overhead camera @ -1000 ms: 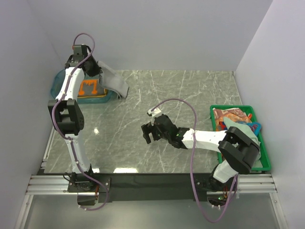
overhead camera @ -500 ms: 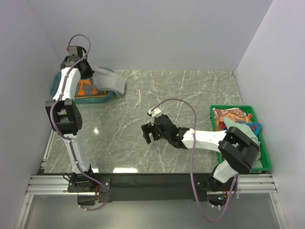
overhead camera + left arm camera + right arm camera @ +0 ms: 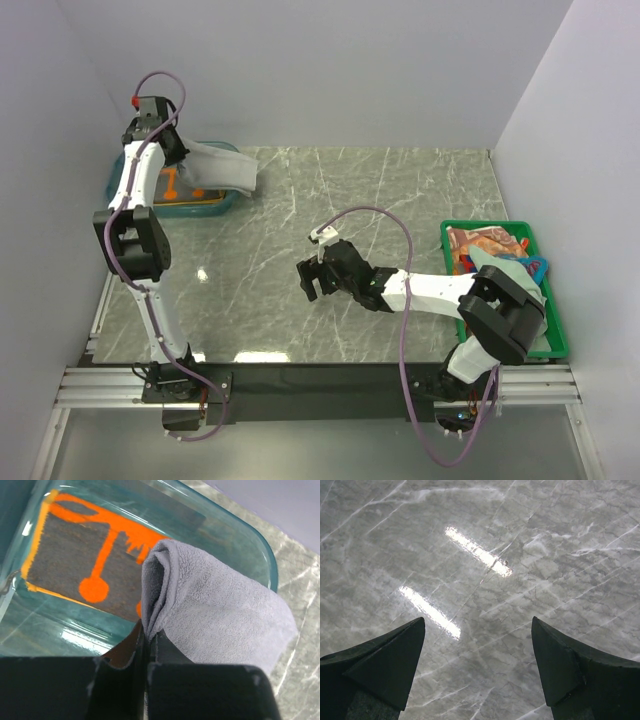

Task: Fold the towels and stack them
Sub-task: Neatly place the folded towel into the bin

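My left gripper (image 3: pixel 178 165) is shut on the folded edge of a pale grey towel (image 3: pixel 225 168), which it holds in the air over the clear teal tub (image 3: pixel 118 178) at the far left. The towel (image 3: pixel 220 610) hangs from the gripper (image 3: pixel 148 630) and reaches past the tub's right rim. An orange-brown towel with orange lines (image 3: pixel 75 565) lies flat inside the tub. My right gripper (image 3: pixel 312 282) hovers open over bare marble mid-table, nothing between its fingers (image 3: pixel 395 655). More towels, red patterned and pale green (image 3: pixel 490 250), sit crumpled in the green crate (image 3: pixel 553 345).
The green crate stands at the right edge of the table. The teal tub (image 3: pixel 260 550) occupies the far-left corner against the wall. Grey walls close in the table on the left, back and right.
The left arm has swung further left, carrying the grey towel over the tub. The right arm has not moved.
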Robot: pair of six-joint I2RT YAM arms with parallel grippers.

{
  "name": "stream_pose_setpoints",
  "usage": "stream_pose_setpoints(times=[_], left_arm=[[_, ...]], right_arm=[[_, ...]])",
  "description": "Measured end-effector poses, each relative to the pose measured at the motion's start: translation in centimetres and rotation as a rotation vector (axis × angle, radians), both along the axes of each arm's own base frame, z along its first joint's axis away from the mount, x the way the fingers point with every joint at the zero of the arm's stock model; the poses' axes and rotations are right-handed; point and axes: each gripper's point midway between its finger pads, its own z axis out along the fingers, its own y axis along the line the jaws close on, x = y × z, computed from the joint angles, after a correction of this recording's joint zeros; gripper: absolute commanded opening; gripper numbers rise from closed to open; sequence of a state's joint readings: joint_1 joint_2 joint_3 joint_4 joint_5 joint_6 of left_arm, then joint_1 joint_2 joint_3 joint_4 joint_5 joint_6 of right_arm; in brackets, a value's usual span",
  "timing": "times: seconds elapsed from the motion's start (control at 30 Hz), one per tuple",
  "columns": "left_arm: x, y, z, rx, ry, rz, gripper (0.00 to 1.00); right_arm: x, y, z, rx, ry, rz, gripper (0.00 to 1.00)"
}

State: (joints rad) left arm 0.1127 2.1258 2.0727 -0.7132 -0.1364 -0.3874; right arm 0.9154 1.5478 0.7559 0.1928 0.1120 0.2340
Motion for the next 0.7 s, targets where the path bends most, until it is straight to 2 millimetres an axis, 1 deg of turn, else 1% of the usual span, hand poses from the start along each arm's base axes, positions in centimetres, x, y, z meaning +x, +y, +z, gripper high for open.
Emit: stream_pose_setpoints(times=[0.2, 0.5, 0.6, 0.7], left_arm=[[-0.2, 1.8, -1.2, -0.027, 0.001, 0.061, 0.01], [0.5, 3.4, -1.1, -0.042, -0.042, 0.108, 0.01], [0.7, 3.8, -2.2, -0.039, -0.029, 0.119, 0.01], [0.7, 4.4, -3.9, -0.033, 0.004, 0.131, 0.01]], right_arm=[[0.0, 0.0, -0.1, -0.003, 0.002, 0.001, 0.93], [0.0, 0.0, -0.2, -0.006, 0.003, 0.002, 0.93], [0.1, 0.1, -0.1, -0.004, 0.002, 0.002, 0.92], [0.1, 0.1, -0.1, -0.004, 0.002, 0.004, 0.92]])
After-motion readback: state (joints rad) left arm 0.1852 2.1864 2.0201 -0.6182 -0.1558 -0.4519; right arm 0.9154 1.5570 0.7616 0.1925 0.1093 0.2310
